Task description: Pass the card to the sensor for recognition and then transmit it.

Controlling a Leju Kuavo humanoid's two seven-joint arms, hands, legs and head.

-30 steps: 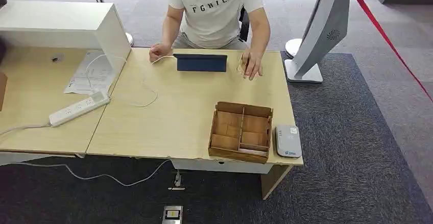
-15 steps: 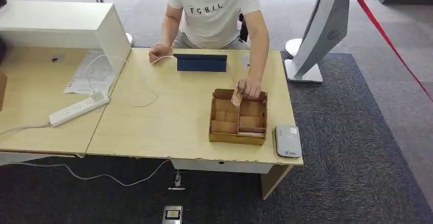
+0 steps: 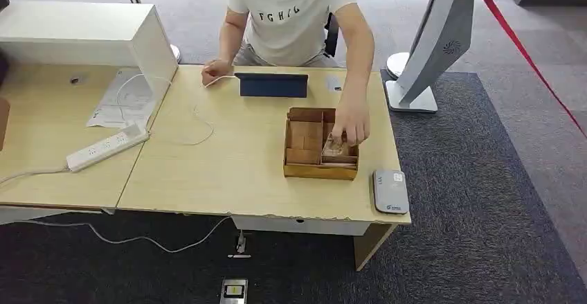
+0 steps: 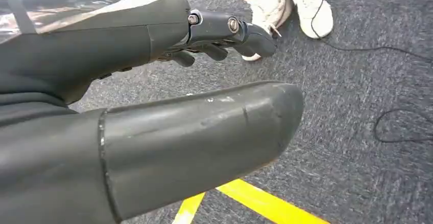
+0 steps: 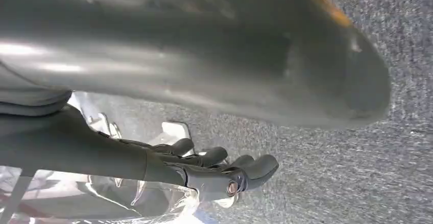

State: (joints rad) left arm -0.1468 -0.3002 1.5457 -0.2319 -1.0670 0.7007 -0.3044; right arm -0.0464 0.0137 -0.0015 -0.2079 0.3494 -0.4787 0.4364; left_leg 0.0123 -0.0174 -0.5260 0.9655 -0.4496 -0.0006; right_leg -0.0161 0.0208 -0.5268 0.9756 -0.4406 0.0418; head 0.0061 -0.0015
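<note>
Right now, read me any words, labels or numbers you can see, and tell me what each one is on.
"FGHIC", or close to it: the white T-shirt; last letters uncertain.
Blue mark on the grey card sensor: too small to read.
Print on the paper sheet: too small to read.

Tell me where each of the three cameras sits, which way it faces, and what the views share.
Head view: high on the body, looking forward and down at the desk, wooden box and the person's hand.
Left wrist view: behind the left robot hand, facing grey carpet.
Right wrist view: behind the right robot hand, facing carpet too.
Shared: both wrist views show carpet and yellow floor tape.
</note>
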